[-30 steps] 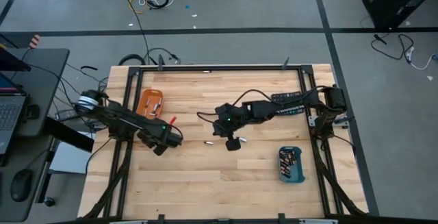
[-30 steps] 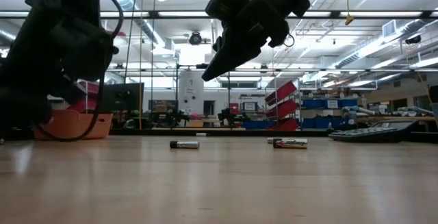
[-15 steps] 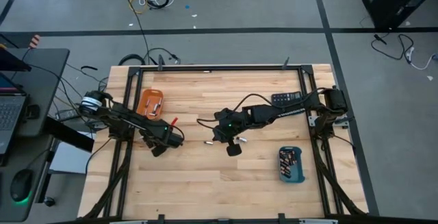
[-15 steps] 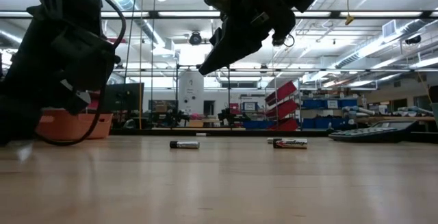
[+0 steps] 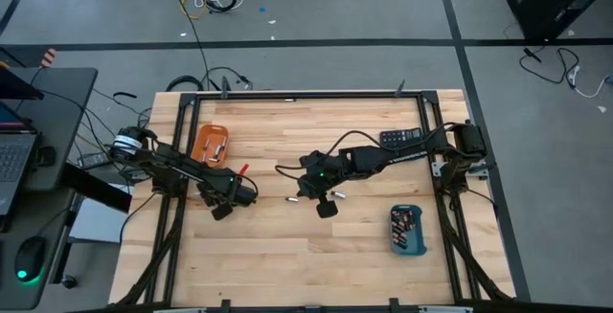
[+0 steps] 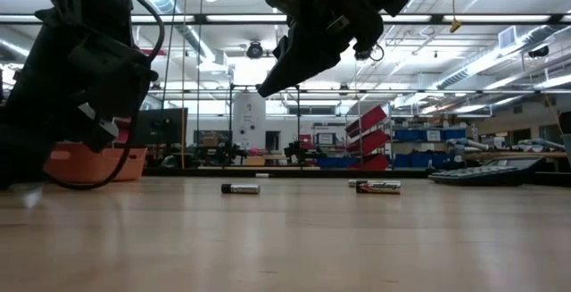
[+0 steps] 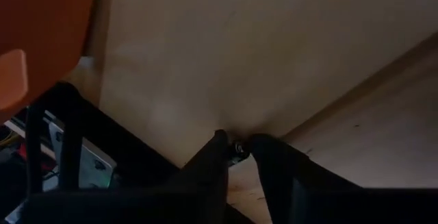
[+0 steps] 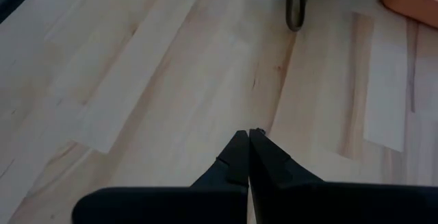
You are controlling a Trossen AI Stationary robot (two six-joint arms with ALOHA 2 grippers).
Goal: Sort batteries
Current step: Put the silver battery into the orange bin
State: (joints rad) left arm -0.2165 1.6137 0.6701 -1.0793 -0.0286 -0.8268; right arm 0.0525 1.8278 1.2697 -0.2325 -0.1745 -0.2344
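My left gripper [image 7: 237, 144] hangs over the table's left part, next to the orange tray [image 5: 209, 145], and is shut on one small battery. My right gripper [image 8: 247, 136] is shut and holds nothing. It hovers above the table's middle [image 5: 303, 187] and slants down toward the left [image 6: 261, 90]. Two loose batteries lie on their sides on the wood near it, one [image 5: 292, 199] [image 6: 240, 187] to the left and one [image 5: 337, 195] [image 6: 378, 186] to the right. The orange tray holds a couple of cells, and the blue tray [image 5: 407, 230] holds several. My left gripper pinches a small silvery battery [image 7: 239, 149] between its two fingertips [image 7: 217, 144]. Only the cell's end shows between them; the fingers hide the rest.
A black calculator [image 5: 402, 138] lies near the far right corner, under the right arm. The table's black frame and a side desk with a laptop [image 5: 14, 150] stand to the left. Bare wood lies along the near edge [image 5: 287, 265].
The right gripper has stayed about where it was, still shut. The left arm has shifted a little toward the near edge. Both loose batteries have stayed where they were.
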